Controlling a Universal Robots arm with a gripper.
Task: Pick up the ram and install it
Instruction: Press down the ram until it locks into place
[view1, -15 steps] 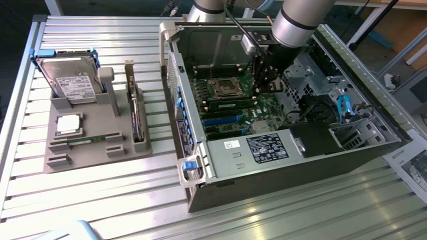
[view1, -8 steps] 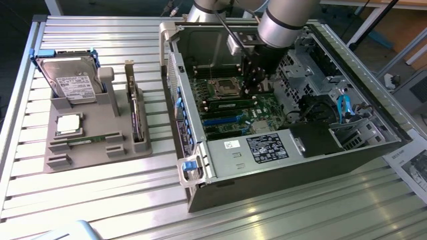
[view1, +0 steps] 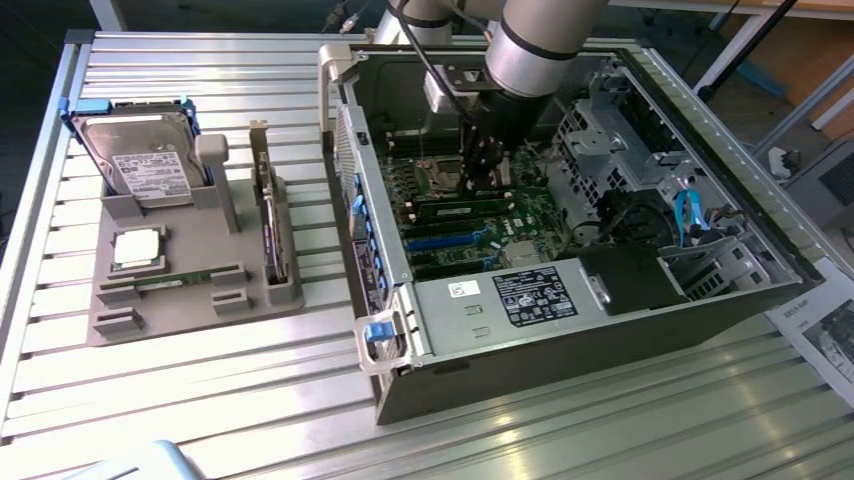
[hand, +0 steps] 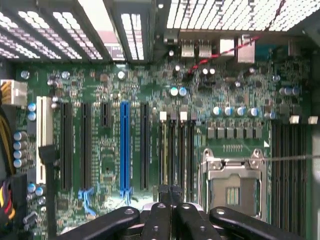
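Note:
The ram, a thin green stick, lies flat in the front slot of the grey tray at the exterior view's left. My gripper is well away from it, lowered inside the open computer case over the motherboard. In the wrist view its black fingertips are shut together with nothing between them, just above the ends of the memory slots. A similar green stick stands seated in one of those slots, beside the open processor socket.
The tray also holds a hard drive, a square silver processor chip and an upright dark card. Case walls, a drive cage, cables and the power supply surround the arm. The slatted metal table extends in front.

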